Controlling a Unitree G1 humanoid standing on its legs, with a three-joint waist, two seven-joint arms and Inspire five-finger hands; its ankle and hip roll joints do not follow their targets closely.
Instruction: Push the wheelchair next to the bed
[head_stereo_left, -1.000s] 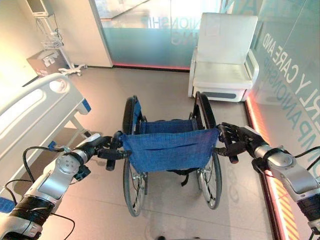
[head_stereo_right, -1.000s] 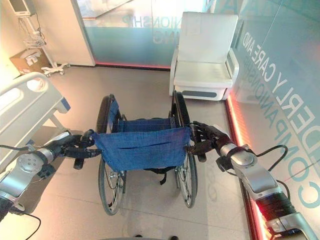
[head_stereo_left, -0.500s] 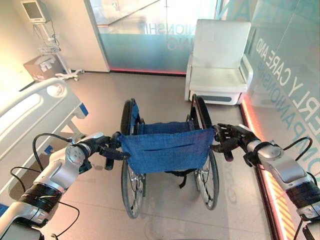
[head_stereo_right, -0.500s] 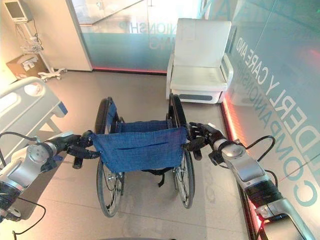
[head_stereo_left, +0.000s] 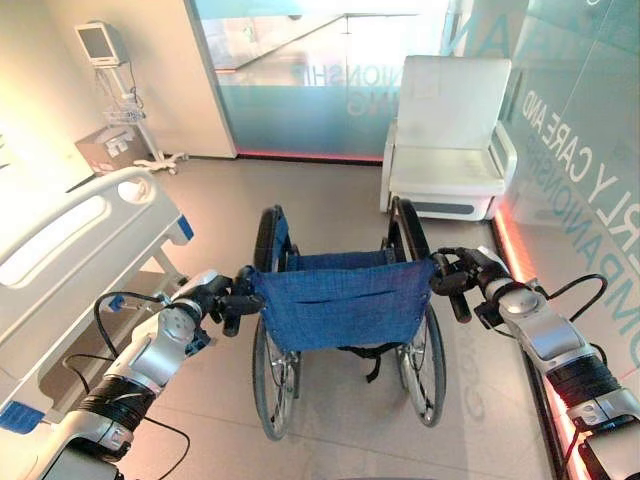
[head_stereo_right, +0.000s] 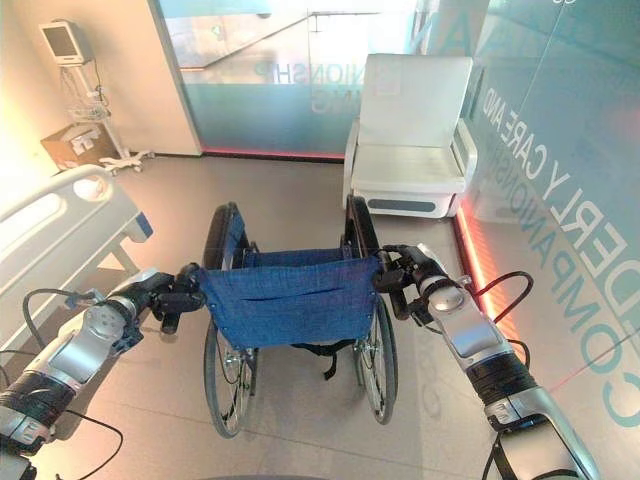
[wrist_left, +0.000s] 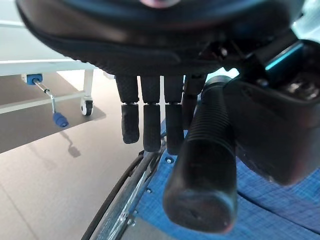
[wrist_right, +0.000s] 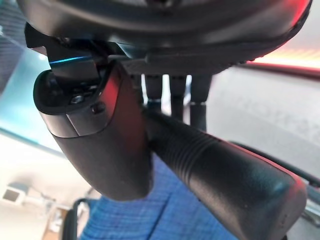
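Observation:
The wheelchair (head_stereo_left: 340, 305), with a blue cloth back and black wheels, stands in front of me and faces away. My left hand (head_stereo_left: 225, 300) is shut on its left push handle (wrist_left: 202, 165), which lies between the thumb and the fingers (wrist_left: 150, 120). My right hand (head_stereo_left: 460, 275) is shut on the right push handle (wrist_right: 220, 170), with its fingers (wrist_right: 172, 95) behind the grip. The white hospital bed (head_stereo_left: 70, 240) runs along the left, and its foot end is level with the chair's left wheel.
A white armchair (head_stereo_left: 445, 150) stands ahead on the right against a glass wall (head_stereo_left: 580, 150) with a lit red strip at floor level. A monitor stand (head_stereo_left: 110, 60) and a cardboard box (head_stereo_left: 105, 150) are at the far left. Open floor lies between bed and armchair.
The whole picture has shifted as the camera moved. My arms reach further out and the wheelchair has rolled a little away from me. Both hands stay on the handles.

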